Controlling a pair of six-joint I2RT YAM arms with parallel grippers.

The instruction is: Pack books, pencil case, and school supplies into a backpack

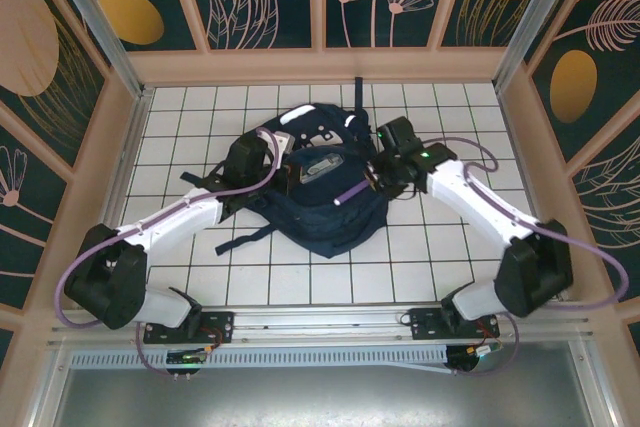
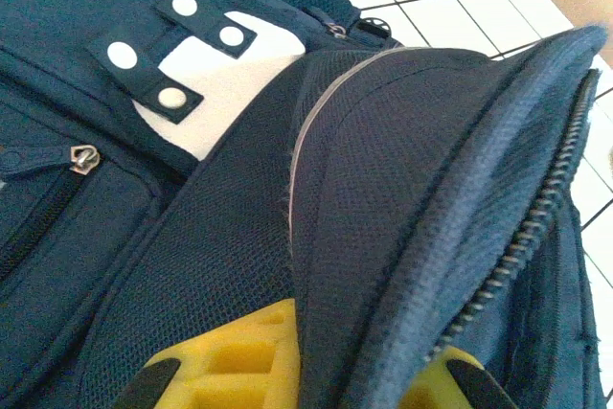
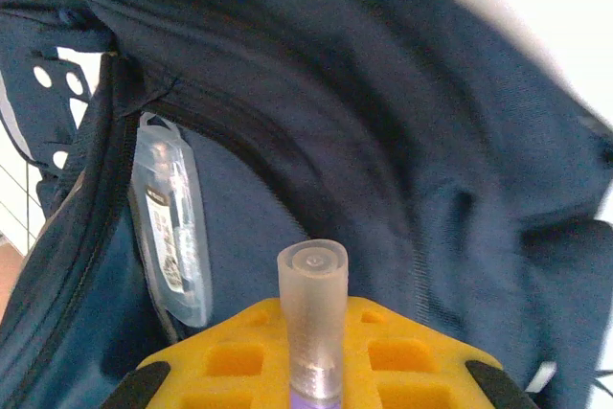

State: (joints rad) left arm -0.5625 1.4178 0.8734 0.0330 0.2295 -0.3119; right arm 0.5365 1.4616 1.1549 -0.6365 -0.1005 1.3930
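The dark navy backpack (image 1: 335, 222) lies mid-table with its top opening held apart. My left gripper (image 1: 283, 169) is shut on the backpack's zippered flap (image 2: 402, 237), and the fabric runs between the yellow fingers (image 2: 239, 356). My right gripper (image 1: 380, 181) hovers at the opening's right side, shut on a purple pen (image 1: 352, 193) with a clear cap (image 3: 311, 294) that points toward the opening. A clear labelled packet (image 3: 172, 227) lies inside the backpack (image 3: 431, 93). The books are hidden.
Black straps (image 1: 232, 240) trail off the backpack's left side over the white tiled table (image 1: 450, 257). Wooden walls (image 1: 320, 65) enclose the table on three sides. A metal rail (image 1: 320, 322) runs along the near edge between the arm bases.
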